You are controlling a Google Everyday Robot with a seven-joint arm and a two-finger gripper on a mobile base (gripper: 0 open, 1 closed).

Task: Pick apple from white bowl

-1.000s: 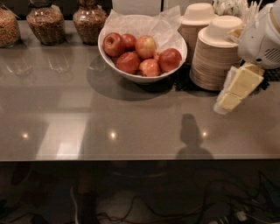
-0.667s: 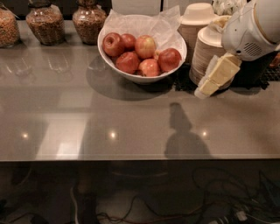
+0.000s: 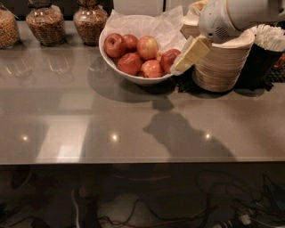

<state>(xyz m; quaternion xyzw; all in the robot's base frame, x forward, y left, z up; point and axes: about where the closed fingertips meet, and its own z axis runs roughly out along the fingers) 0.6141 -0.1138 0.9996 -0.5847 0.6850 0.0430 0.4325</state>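
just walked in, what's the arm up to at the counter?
The robot arm reaches in from the right, its pincer at the right rim of the white bowl. No apple is in the pincer yet. The pale apple lies in the bowl among redder ones. A stack of tan bowls stands just right of the white bowl.

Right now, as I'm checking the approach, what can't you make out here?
Camera view:
- Gripper, at the white bowl's right rim, hides the rim there.
- The apple's lower part: covered by redder apples in front.
- Jars' tops: cut by the top edge.
- Arm: cut by the right edge.
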